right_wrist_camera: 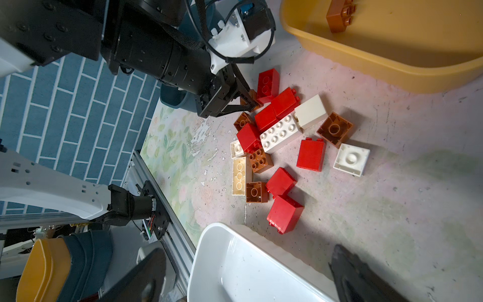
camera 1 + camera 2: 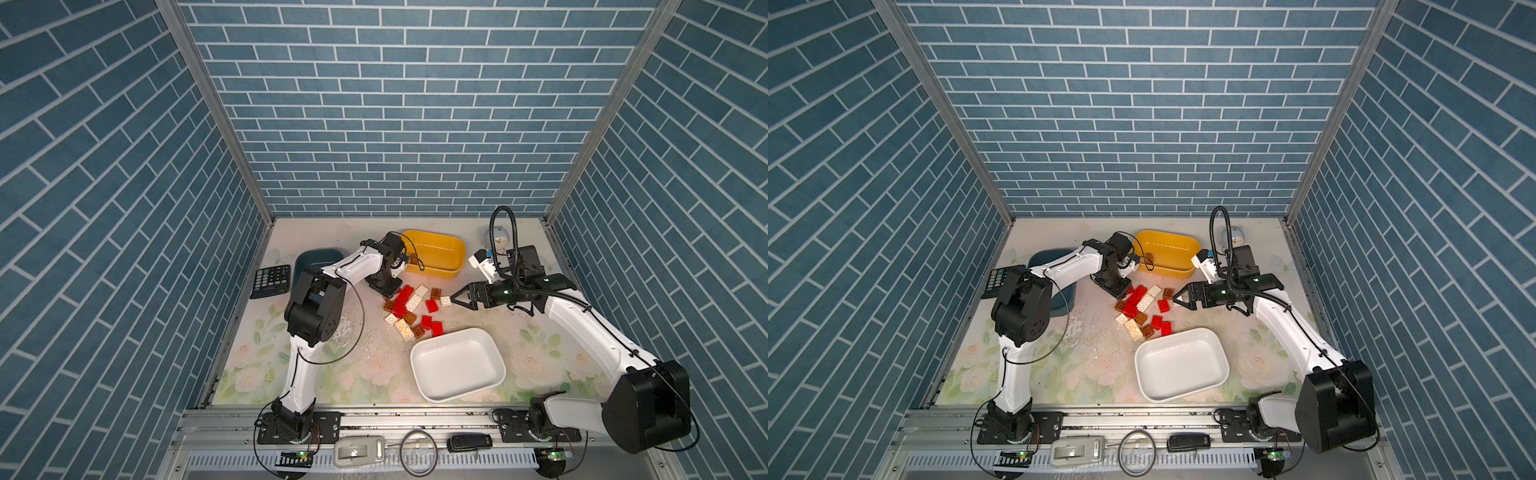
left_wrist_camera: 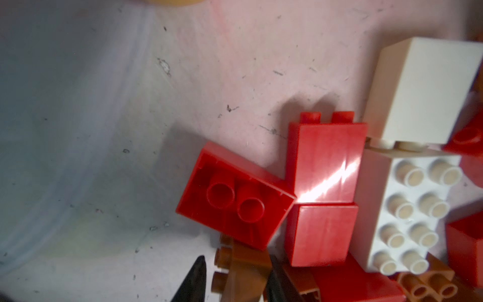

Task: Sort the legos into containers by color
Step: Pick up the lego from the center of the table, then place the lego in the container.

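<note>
Brick (image 3: 243, 274), brown, sits between left fingers (image 3: 194, 282).

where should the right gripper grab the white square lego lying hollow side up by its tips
Come straight down on the white square lego and pinch two opposite outer walls: hollow side up, they stand flat and parallel. Choose the pair facing the red lego and the bare mat; a brown square lego crowds another side. The right gripper stands open.

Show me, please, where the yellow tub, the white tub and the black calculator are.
yellow tub (image 2: 440, 272): in a top view, on its near outer wall.
white tub (image 2: 457, 365): in a top view, on its bare floor.
calculator (image 2: 272, 279): in a top view, on its keypad.
</note>
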Robot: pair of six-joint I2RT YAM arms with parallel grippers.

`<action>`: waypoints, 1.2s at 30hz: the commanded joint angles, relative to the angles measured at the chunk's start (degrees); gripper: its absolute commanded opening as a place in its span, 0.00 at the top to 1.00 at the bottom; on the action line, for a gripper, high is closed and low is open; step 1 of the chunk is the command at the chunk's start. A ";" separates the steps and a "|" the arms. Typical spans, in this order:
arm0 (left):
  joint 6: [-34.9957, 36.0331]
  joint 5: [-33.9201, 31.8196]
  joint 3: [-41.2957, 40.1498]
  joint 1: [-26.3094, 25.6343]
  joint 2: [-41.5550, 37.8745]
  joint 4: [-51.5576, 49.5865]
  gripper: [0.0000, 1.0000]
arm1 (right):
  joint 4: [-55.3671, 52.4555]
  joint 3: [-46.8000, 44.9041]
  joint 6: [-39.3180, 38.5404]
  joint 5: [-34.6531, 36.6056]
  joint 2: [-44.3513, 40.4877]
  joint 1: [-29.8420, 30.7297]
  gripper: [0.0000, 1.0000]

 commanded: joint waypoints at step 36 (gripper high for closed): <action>-15.06 5.95 41.95 0.48 14.91 0.31 0.79 | 3.45 2.87 0.01 3.53 0.97 -0.41 0.01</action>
